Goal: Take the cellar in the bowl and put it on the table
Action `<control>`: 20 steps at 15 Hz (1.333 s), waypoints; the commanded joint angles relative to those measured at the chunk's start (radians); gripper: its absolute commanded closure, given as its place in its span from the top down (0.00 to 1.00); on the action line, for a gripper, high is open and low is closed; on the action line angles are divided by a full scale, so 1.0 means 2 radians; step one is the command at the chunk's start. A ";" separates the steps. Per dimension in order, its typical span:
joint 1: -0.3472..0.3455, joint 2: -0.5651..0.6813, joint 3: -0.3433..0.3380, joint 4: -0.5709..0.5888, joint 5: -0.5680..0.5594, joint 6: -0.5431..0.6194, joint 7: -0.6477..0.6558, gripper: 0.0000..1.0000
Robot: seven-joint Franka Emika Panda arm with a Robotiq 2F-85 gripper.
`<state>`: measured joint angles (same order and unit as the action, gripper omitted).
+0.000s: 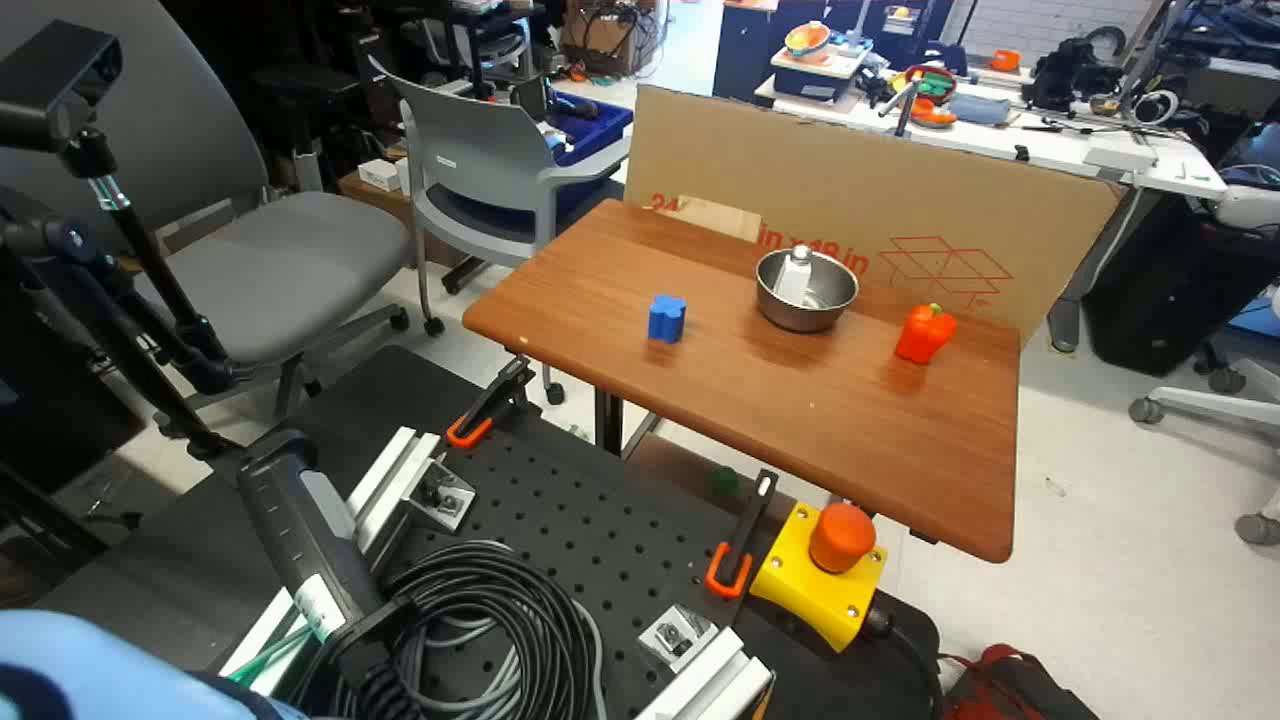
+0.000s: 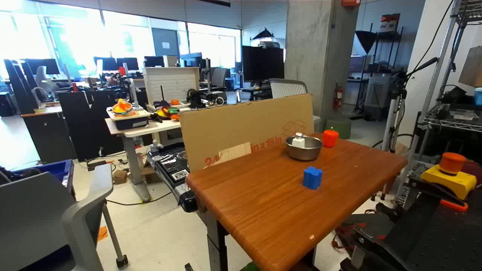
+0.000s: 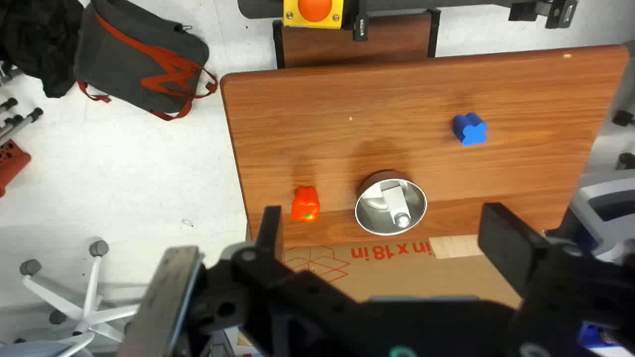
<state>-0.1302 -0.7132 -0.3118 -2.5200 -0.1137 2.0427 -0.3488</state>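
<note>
Gripper (image 3: 382,220) with fingers spread wide, white cellar (image 3: 395,201) set inside steel bowl (image 3: 373,214) on table (image 3: 307,119) near orange-red pepper (image 3: 305,204).

Cellar (image 2: 298,142) partly hidden by bowl (image 2: 304,154)

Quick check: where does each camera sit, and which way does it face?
Wrist view: above the table, facing down; the open gripper shows at the bottom.
In an exterior view: raised near the black board, facing across to the cardboard; no gripper recognizable, unclear whether the pale blue shape is the arm.
In an exterior view: off the table's end nearer the blue block, looking along it; no arm or gripper recognizable.
All three views share bowl, cellar and pepper.
</note>
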 commanded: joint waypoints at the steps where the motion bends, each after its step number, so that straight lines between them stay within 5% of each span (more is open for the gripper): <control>1: -0.004 0.001 0.003 0.002 0.003 -0.001 -0.002 1.00; 10: -0.002 0.012 0.008 0.011 0.002 -0.008 0.003 1.00; 20: 0.036 0.278 0.088 0.234 0.001 -0.142 0.072 1.00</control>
<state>-0.0630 -0.3535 -0.1645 -2.2412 -0.1103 1.8735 -0.2277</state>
